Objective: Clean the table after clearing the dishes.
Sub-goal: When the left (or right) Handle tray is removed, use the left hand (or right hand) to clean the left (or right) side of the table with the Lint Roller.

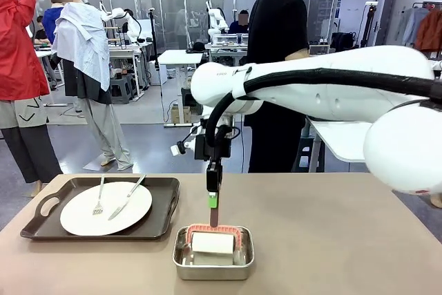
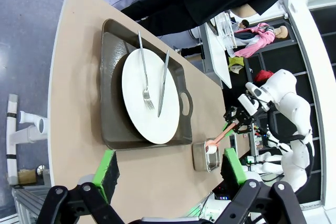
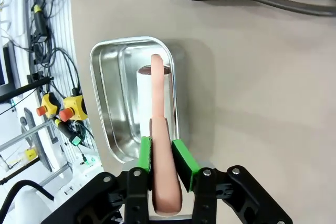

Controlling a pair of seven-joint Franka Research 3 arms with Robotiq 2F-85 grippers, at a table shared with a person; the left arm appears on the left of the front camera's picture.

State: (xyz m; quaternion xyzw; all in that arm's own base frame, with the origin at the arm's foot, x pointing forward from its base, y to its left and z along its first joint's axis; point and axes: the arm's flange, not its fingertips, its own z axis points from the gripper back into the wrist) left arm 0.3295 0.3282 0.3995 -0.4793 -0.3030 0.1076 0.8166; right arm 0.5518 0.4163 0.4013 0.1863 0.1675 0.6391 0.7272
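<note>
My right gripper (image 3: 161, 149) was clamped on the pink roller handle (image 3: 157, 85); I judged a straight lift would clear the pan (image 3: 105, 98) beneath.

White plate (image 1: 81, 220), fork (image 1: 99, 199), knife (image 1: 127, 197) lie on brown tray (image 1: 164, 206) on table (image 1: 331, 240).

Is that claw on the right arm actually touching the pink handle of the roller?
Touching. The right wrist view shows the right gripper with its green pads pressed against both sides of the pink handle, no gap.
</note>
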